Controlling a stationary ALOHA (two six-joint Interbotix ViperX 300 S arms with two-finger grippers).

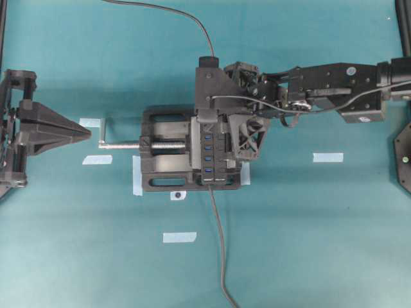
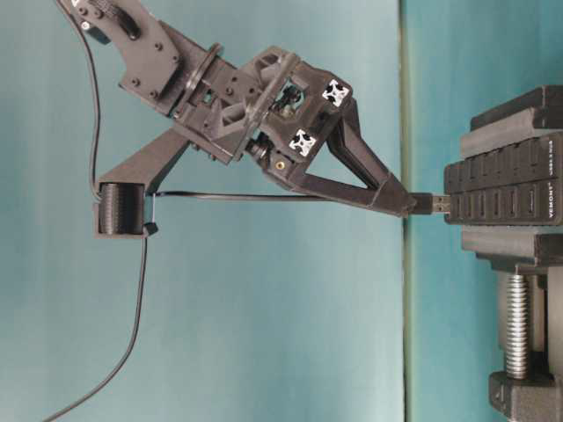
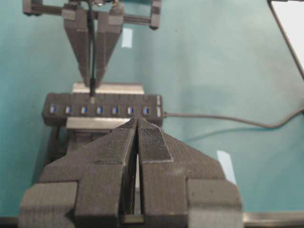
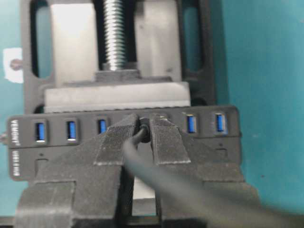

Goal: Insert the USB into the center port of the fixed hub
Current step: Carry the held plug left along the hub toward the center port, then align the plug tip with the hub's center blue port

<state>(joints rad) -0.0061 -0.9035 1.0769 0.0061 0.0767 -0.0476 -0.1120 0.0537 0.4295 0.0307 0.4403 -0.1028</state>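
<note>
Presently holding USB (image 2: pixel 433 204) by its rear in narrowly pinched right gripper (image 2: pixel 400 204), reaching in from 3 o'clock overhead so bare tip meets center port (image 3: pixel 99 110) of fixed hub (image 2: pixel 506 189), vise (image 2: pixel 519 352)-clamped against push, with left gripper (image 1: pixel 87 133) shut, parked at 9 o'clock.

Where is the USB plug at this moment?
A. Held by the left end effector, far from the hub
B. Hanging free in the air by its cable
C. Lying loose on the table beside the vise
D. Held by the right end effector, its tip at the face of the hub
D: the right end effector grips the USB plug, whose metal tip meets the hub.
</note>
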